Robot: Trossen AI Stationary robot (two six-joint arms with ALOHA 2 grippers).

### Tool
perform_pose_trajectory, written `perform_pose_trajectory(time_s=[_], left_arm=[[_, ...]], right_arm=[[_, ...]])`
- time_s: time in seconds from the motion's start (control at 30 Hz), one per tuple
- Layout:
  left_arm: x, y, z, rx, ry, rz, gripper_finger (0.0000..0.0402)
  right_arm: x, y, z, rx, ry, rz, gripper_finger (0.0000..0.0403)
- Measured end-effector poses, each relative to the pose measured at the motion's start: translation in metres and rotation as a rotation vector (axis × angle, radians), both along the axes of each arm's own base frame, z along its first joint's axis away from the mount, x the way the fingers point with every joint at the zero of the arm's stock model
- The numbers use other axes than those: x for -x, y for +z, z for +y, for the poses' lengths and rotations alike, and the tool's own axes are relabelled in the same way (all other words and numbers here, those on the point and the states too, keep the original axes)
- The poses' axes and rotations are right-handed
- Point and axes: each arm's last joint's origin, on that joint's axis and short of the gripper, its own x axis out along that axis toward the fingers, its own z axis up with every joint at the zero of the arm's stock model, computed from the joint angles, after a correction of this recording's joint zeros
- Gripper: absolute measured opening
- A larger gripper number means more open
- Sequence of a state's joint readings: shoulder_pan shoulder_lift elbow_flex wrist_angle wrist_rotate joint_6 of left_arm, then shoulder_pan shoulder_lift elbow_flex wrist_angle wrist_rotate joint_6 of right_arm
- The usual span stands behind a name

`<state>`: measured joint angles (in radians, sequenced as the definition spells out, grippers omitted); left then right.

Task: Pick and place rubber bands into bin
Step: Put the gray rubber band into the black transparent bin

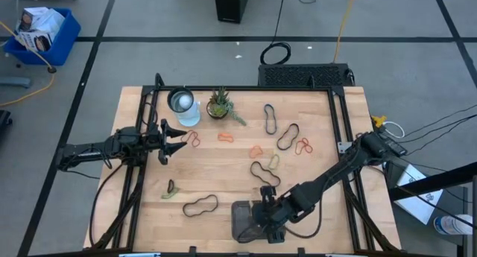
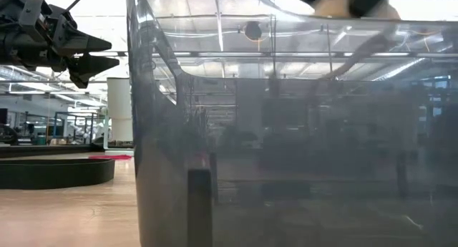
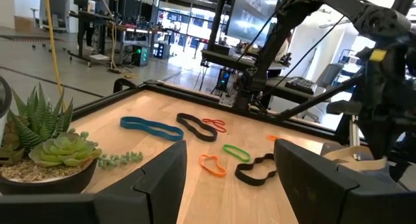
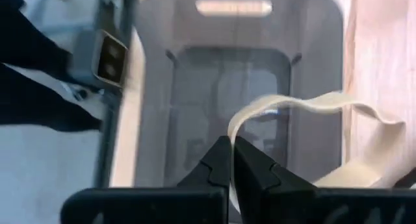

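The dark grey bin (image 1: pixel 246 220) stands at the table's near edge; its wall fills the low view (image 2: pixel 286 147). My right gripper (image 1: pixel 266 212) hangs over it, shut on a pale cream rubber band (image 4: pixel 305 104). Loose bands lie on the wood: blue (image 1: pixel 270 117), black (image 1: pixel 288 135), red (image 1: pixel 303 145), orange (image 1: pixel 256 150), green (image 1: pixel 273 161), and more black ones (image 1: pixel 264 173) (image 1: pixel 200 205). My left gripper (image 1: pixel 175 134) is open and empty above the table's left part, and also shows in the low view (image 2: pixel 89 54). My right gripper pinches the cream band between its two fingers (image 4: pixel 218 165), on a short stretch of the loop (image 4: pixel 232 130). The fingers come from above, pointing down into the bin. The rest of the band arches slack toward the bin's side wall (image 4: pixel 364 113).
A small potted succulent (image 1: pixel 218 104) and a pale blue container with a black rim stand at the far left of the table. Black frame rails (image 1: pixel 339 130) run along the table's sides. A blue crate (image 1: pixel 45 33) sits on the floor far left.
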<state>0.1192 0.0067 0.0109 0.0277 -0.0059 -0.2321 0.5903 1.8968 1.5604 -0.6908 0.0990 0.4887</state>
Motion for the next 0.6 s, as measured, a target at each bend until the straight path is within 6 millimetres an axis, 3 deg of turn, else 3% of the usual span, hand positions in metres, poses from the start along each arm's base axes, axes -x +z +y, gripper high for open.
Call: perform_pose_trajectory(time_s=[0.27,0.6], left_arm=[[0.000,0.000,0.000,0.000,0.002,0.000,0.0239],[0.000,0.000,0.000,0.000,0.001,0.001,0.0239]], right_arm=[[-0.002,-0.038,0.000,0.017,0.051,0.139,0.0000],[0.000,-0.057,-0.001,-0.066,0.112,0.160,0.0000]])
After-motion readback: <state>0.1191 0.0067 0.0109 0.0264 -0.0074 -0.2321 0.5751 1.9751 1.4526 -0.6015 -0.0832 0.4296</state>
